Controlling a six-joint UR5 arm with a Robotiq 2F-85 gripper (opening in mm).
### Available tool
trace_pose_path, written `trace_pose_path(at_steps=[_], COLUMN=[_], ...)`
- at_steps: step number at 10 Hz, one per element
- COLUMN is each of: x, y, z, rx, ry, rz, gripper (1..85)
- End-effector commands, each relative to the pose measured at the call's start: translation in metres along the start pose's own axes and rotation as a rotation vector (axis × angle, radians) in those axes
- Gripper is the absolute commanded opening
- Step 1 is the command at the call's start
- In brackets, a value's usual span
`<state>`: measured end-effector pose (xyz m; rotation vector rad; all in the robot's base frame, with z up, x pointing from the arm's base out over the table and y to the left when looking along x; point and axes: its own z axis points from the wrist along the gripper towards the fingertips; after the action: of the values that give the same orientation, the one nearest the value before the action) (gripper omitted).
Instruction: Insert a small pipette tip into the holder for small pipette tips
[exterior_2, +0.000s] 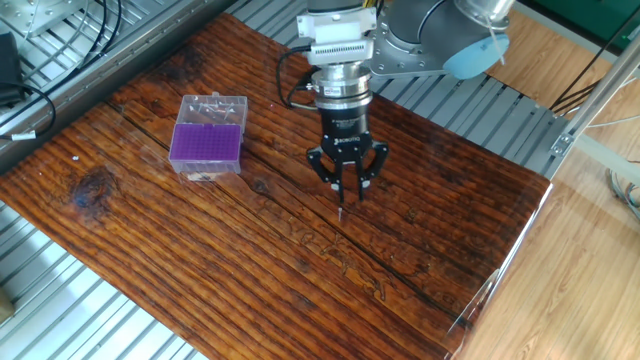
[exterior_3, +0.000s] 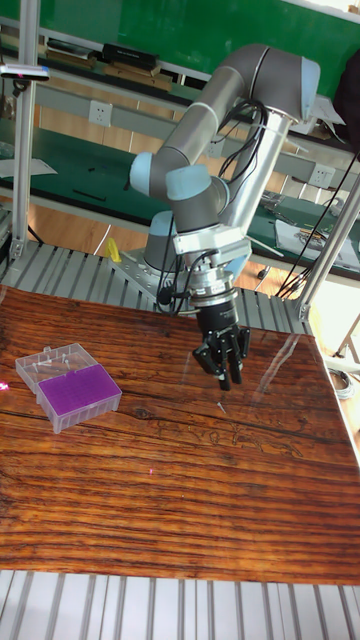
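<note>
In the fixed view, the UR5 arm (exterior_2: 400, 30) reaches down from 12 o'clock over the dark wooden worktop (exterior_2: 200, 260), and its black pincer (exterior_2: 344, 193) points down at a slant near the worktop's middle. The 2 fingers (exterior_2: 327, 168) stand partly open, and a thin small pipette tip (exterior_2: 341, 212) lies on the wood below them, apart from the fingers. The holder for small pipette tips (exterior_2: 207, 143), a clear box with a purple grid top, sits on the worktop at 9 o'clock from the pincer, well apart from it, with its clear lid (exterior_2: 213, 105) lying open behind it. In the tall fixed view, the arm (exterior_3: 220, 120) bends down from 12 o'clock, and the pincer (exterior_3: 228, 375) hangs over the worktop (exterior_3: 180, 500) with its fingers partly open. The holder (exterior_3: 80, 391) sits at 9 o'clock from it, near the left edge, and its lid (exterior_3: 50, 361) lies flat beside it.
</note>
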<state>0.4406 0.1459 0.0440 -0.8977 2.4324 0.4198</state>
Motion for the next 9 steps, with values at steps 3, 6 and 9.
trace_pose_path(at_steps=[3, 6, 9], x=[0.007, -0.01, -0.012], y=[-0.014, -0.022, -0.025], z=[0.015, 0.014, 0.014], rx=[0.011, 0.036, 0.041], ry=[-0.019, -0.038, -0.044], rz=[0.047, 0.057, 0.048], gripper=[33.0, 33.0, 32.7])
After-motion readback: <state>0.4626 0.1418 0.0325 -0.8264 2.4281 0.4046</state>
